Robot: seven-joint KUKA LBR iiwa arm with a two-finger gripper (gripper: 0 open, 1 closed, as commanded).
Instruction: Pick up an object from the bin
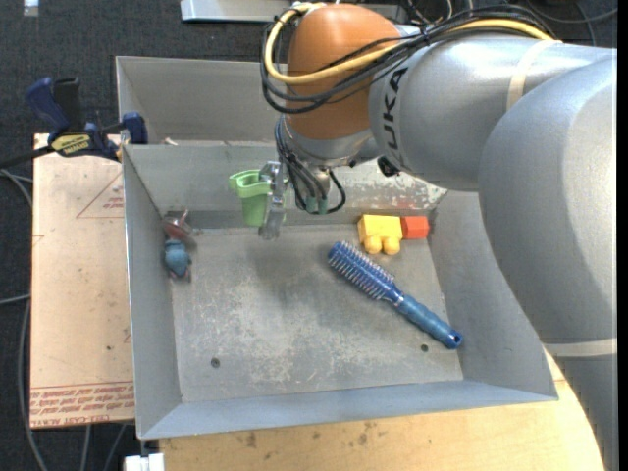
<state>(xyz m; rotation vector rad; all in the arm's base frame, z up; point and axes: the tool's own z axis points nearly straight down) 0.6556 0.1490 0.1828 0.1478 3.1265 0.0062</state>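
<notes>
My gripper (271, 214) hangs below the orange-covered wrist, over the back middle of the bin. A small light-green cup (248, 190) sits right against the gripper's left side, touching or overlapping it in this view. Whether the cup is gripped or only stands beside the gripper I cannot tell. To the right, near the back wall, lies a yellow block (380, 234) with an orange block (416, 227) next to it.
A blue hairbrush (389, 288) lies diagonally right of centre, its handle pointing to the front right. A small blue and red figure (177, 252) rests against the left wall. The arm covers the bin's right rear corner.
</notes>
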